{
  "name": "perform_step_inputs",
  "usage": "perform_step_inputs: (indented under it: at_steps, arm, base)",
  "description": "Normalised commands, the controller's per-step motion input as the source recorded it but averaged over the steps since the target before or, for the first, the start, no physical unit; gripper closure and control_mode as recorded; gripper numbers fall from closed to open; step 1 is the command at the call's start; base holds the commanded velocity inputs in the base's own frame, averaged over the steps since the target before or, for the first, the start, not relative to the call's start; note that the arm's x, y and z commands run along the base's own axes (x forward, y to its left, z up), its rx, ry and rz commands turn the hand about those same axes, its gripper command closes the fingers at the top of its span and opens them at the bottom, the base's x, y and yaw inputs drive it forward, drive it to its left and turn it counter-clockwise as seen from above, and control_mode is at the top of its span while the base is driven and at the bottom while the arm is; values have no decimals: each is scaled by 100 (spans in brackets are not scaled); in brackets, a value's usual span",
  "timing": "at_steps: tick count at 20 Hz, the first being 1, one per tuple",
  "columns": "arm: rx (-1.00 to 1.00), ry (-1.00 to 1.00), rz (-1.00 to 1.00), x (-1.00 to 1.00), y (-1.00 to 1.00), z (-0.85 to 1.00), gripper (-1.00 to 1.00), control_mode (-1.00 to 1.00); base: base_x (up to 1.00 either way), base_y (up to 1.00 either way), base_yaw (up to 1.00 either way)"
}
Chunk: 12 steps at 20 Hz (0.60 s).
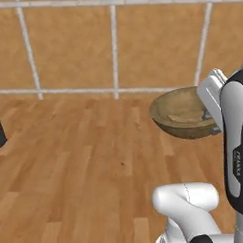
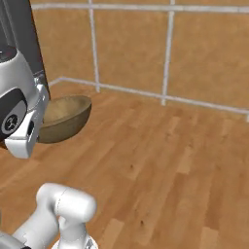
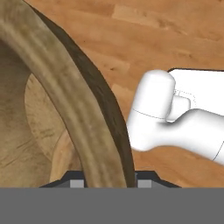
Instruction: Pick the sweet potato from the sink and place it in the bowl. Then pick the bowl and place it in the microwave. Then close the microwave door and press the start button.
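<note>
White rounded arm (image 1: 187,200), dark joints (glossy)

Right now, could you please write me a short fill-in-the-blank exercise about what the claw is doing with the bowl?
1. The claw grips the wooden bowl by its ____.
2. The bowl is held ____ the wooden floor, not resting on it.
3. The wall behind the floor is covered in ____.

Missing words: rim; above; tiles

The bowl (image 1: 180,113) is light-brown wood with clear grain, matt, its outer wall darker and rougher. The floor (image 1: 85,165) is warm wooden planks, smooth with a soft sheen. At 12 o'clock, the wall (image 1: 70,45) has matt brown tiles with pale grout.
</note>
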Motion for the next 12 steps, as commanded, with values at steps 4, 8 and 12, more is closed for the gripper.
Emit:
perform_step_inputs:
  at_steps: [4, 8, 12]
  arm:
    - [0, 0, 0, 0, 0, 0, 100, 100]
    - [0, 0, 0, 0, 0, 0, 100, 100]
    - [0, 0, 0, 0, 0, 0, 100, 100]
  base:
    - [40, 0, 95]
    - [94, -2, 82]
    - [100, -9, 67]
